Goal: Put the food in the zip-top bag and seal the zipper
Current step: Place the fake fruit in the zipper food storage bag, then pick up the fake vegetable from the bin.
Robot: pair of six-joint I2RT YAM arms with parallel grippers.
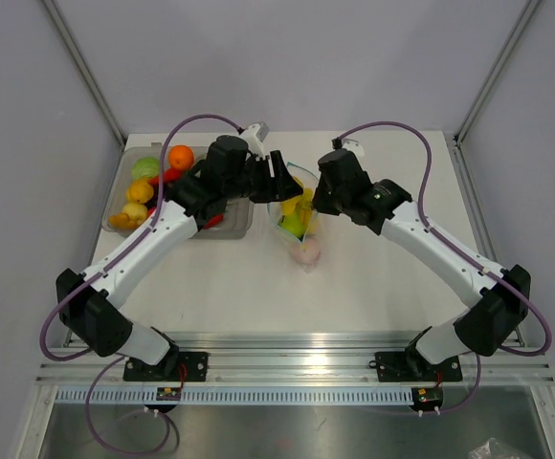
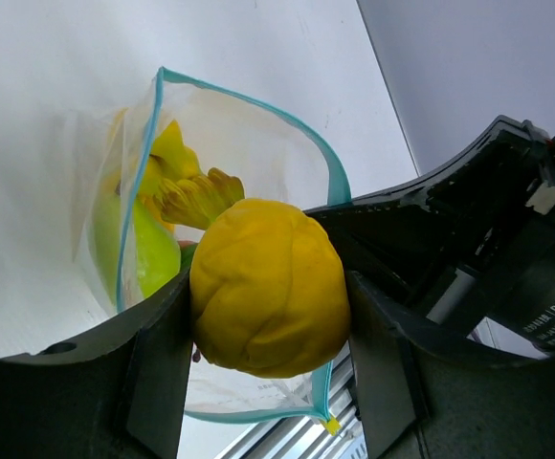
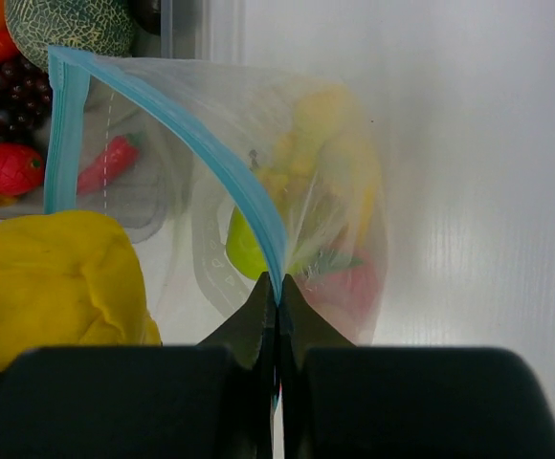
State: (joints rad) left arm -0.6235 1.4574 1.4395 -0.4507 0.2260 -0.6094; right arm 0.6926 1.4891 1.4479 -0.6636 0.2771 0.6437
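Two grippers meet at the zip-top bag [image 1: 301,215], which sits mid-table just right of the clear tray [image 1: 124,186], with its mouth held open.

The right gripper [image 3: 277,306] has its fingers pressed tight together on the zipper [image 3: 163,105], pinching the blue-teal strip partway along the right side of the mouth. From that pinch the strip arcs away to the left and far side. The rest of the bag hangs below and beyond the fingertips.

The left gripper [image 2: 266,325], reaching in from the left, clamps a lumpy yellow fruit [image 2: 268,287] between its spread fingers. The fruit sits right at the bag's mouth, with the teal rim curving behind it above and below. Whether it has passed the rim I cannot tell.

Inside the bag lie a banana bunch [image 2: 196,196] and a light green fruit [image 2: 148,249], beyond the held fruit. A pink peach [image 1: 306,251] sits inside the bag at its near end.

The tray holds more food, among it an orange [image 1: 181,157], a green melon [image 1: 146,167] and a strawberry [image 3: 10,167].
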